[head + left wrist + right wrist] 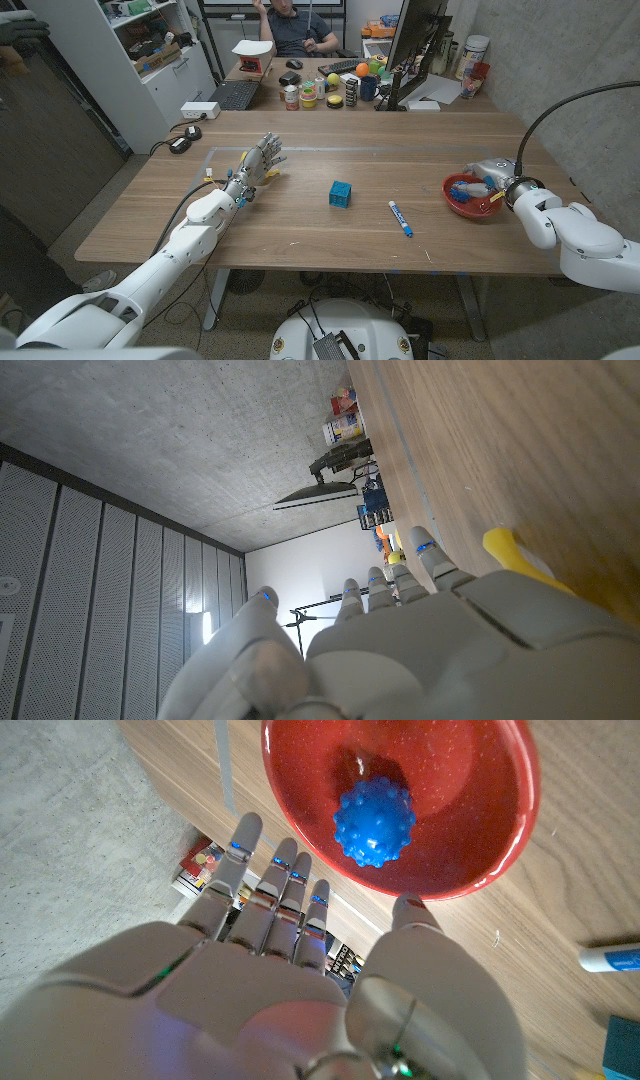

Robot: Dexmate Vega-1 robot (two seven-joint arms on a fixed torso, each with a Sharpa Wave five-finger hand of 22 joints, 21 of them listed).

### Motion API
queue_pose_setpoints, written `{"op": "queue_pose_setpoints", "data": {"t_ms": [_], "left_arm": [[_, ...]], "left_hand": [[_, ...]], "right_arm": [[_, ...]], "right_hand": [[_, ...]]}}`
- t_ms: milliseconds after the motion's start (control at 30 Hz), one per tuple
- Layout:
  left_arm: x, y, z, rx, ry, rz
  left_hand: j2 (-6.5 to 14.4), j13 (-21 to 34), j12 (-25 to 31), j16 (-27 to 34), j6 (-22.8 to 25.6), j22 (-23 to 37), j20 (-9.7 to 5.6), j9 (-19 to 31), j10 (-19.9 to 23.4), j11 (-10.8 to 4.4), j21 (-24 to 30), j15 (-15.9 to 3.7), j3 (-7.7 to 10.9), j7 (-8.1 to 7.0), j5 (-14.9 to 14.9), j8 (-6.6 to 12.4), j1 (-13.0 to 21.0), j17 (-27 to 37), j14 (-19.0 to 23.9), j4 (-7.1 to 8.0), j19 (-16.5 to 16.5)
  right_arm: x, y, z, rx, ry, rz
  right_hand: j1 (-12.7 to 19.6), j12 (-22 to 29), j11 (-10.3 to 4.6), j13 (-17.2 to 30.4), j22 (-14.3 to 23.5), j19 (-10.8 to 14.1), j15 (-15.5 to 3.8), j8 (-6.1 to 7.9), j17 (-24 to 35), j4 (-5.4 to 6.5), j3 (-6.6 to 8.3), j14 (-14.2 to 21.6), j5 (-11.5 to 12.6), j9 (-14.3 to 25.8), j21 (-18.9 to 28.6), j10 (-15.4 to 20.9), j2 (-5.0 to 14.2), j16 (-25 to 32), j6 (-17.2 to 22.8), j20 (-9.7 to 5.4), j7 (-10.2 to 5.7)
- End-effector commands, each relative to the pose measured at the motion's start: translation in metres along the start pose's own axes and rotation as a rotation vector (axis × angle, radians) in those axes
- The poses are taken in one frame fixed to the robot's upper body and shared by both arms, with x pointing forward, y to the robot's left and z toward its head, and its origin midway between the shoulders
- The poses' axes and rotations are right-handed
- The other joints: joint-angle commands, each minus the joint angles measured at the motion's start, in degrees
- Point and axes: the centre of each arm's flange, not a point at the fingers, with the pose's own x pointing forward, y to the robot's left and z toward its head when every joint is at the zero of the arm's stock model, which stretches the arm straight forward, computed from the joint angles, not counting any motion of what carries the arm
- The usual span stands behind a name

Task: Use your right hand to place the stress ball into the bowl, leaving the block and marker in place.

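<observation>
A blue spiky stress ball (374, 820) lies inside the red bowl (300, 790), loose from my fingers. The bowl (457, 203) sits near the table's right edge, with the ball (462, 189) in it. My right hand (497, 174) hovers just over the bowl's right side, fingers apart and holding nothing; its palm (290, 990) shows in the right wrist view. A blue block (341, 194) stands mid-table. The blue-and-white marker (400, 218) lies to its right, apart from the bowl. My left hand (256, 165) is open above the table's left part, fingers (400, 575) spread.
A second desk behind the table carries a keyboard (233, 94), a monitor (412, 45), cups and small items. A person (295, 25) sits beyond it. A power strip (199, 110) and black adapter (180, 144) lie at the table's far left corner.
</observation>
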Motion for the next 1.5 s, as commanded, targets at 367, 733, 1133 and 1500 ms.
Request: {"op": "queue_pose_setpoints", "data": {"t_ms": [367, 733, 1133, 1500], "left_arm": [[-0.004, 0.001, -0.002, 0.0, 0.005, 0.002], [-0.005, 0.002, -0.004, -0.003, 0.007, 0.001], [-0.007, 0.005, -0.005, -0.004, 0.006, 0.003], [-0.005, 0.006, -0.006, -0.007, 0.006, 0.003]], "left_hand": [[0.64, 0.13, 0.28, -0.09, -0.43, 0.09, 0.01, 0.17, -0.38, 0.17, -0.45, -0.16, -0.31, -0.19, 0.28, 0.26, -0.07, 0.12, -0.38, -0.16, 0.02], [0.67, 0.13, 0.27, -0.1, -0.48, 0.09, 0.02, 0.17, -0.4, 0.19, -0.59, -0.11, -0.37, -0.24, 0.29, 0.25, -0.05, 0.12, -0.42, -0.16, 0.06], [0.68, 0.13, 0.28, -0.11, -0.53, 0.1, 0.03, 0.17, -0.37, 0.14, -0.74, -0.14, -0.45, -0.22, 0.3, 0.23, -0.03, 0.12, -0.42, -0.17, 0.14], [0.7, 0.13, 0.26, -0.11, -0.5, 0.11, -0.01, 0.17, -0.45, 0.09, -0.9, -0.08, -0.52, -0.22, 0.32, 0.24, 0.0, 0.12, -0.42, -0.19, 0.19]], "right_arm": [[-0.006, -0.019, -0.008, 0.033, 0.01, -0.06], [-0.012, -0.039, -0.019, 0.074, 0.046, -0.133], [-0.017, -0.054, -0.026, 0.116, 0.051, -0.19], [-0.019, -0.066, -0.029, 0.178, 0.024, -0.24]], "right_hand": [[-1.35, -0.12, 0.36, 0.1, 0.06, 0.36, -3.75, -0.31, -0.01, 0.31, -0.86, -0.32, 0.48, 0.12, -0.63, 0.12, -0.55, 0.58, -0.2, 0.59, 0.01], [-1.76, -0.25, 0.42, 0.09, -0.01, 0.42, -3.75, -0.37, -0.14, 0.53, -1.11, -0.45, 0.59, 0.09, -0.98, 0.04, -0.61, 0.64, -0.08, 0.76, -0.05], [-1.96, -0.53, 0.39, 0.07, -0.07, 0.3, -3.63, -0.43, -0.32, 0.66, -1.27, -0.62, 0.77, 0.05, -1.49, -0.31, -0.56, 0.7, 0.09, 1.11, -0.02], [-2.17, -1.48, 0.74, 0.04, -0.12, -0.35, -3.06, -0.71, -0.63, 0.77, -1.53, -2.23, 0.99, -0.01, -2.54, -1.8, -0.62, 0.41, -0.16, 1.85, -0.05]]}}
